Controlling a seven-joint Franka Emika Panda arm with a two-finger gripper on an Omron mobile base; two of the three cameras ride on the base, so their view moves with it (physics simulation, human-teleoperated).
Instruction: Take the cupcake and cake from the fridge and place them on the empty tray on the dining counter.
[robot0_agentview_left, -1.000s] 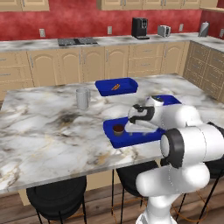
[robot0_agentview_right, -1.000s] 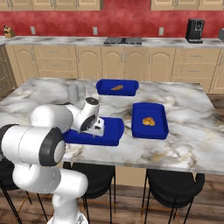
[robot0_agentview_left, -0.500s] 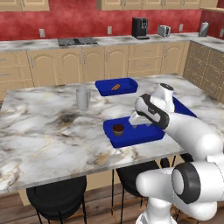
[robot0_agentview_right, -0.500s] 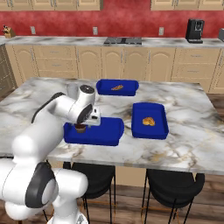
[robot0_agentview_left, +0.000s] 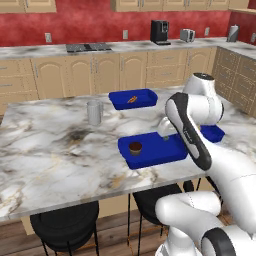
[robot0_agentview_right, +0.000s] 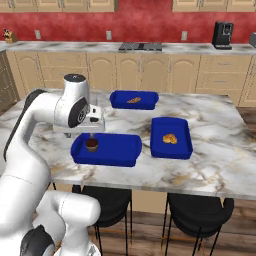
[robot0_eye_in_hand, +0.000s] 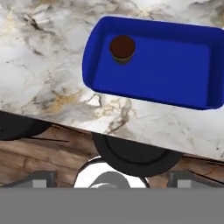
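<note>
Hand view puts the cupcake (robot0_eye_in_hand: 122, 48) standing upright inside the tray (robot0_eye_in_hand: 175, 65), at about 10 o'clock of the blue floor, close to the rim but with blue showing all round it. We can compare this with 1 second ago, when the hand hung low right over that spot; half a second ago it had lifted, and now it has drawn up and back toward the robot's side of the dining counter (robot0_agentview_left: 55, 150), so the camera looks down past the marble edge to a black stool (robot0_eye_in_hand: 135, 157) on the wooden floor. In the left base view the cupcake (robot0_agentview_left: 135, 147) sits at the tray's (robot0_agentview_left: 160, 150) 9 o'clock end, free of any contact; in the right base view the gripper (robot0_agentview_right: 91, 131) hangs just above it at roughly 12 o'clock, the cupcake (robot0_agentview_right: 91, 144) apart from it. We can tell that the fingers are spread: they are wide apart at the bottom corners of the hand view. We judge that 1 of 2 items is delivered and released. 2 other blue trays, 1 (robot0_agentview_right: 171, 137) at 3 o'clock and 1 (robot0_agentview_right: 134, 99) at 1 o'clock, each hold an orange-brown piece. The cake remains to be fetched from the fridge.
</note>
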